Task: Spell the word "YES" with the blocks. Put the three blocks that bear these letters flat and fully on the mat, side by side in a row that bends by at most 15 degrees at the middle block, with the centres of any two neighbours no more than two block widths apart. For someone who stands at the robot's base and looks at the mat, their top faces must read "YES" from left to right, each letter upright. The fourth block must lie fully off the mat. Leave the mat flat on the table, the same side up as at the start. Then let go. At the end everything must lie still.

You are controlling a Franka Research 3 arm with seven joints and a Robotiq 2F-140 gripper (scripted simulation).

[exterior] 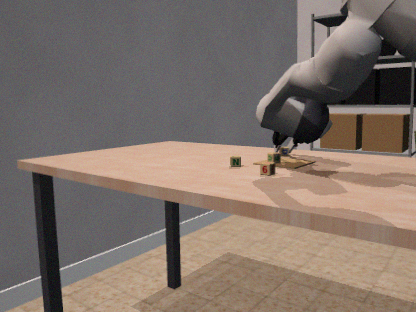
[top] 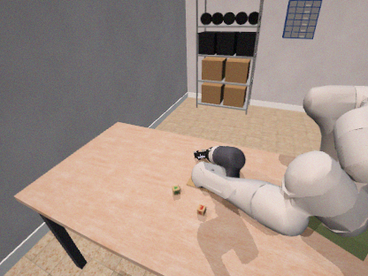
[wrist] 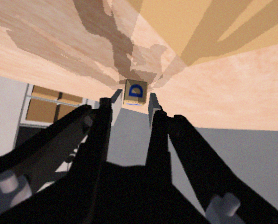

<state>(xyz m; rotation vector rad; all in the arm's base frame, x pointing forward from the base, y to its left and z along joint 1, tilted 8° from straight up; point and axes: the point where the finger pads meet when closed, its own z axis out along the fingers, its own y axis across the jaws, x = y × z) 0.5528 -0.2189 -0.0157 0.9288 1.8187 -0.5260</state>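
Observation:
My gripper hangs low over the bare table beyond the tan mat, its fingers open a little. A block with a blue letter lies just between and beyond the fingertips, with a small gap on each side. It also shows under the fingers in the side view. A block with a green letter sits on the mat beside it. A block with a red letter lies at the mat's near edge. The green N block lies off the mat on the bare table. The arm hides most of the mat in the high view.
The red-letter block and the N block lie on the table top left of the arm. A metal shelf with boxes stands at the far wall. A green rug lies by the robot's base.

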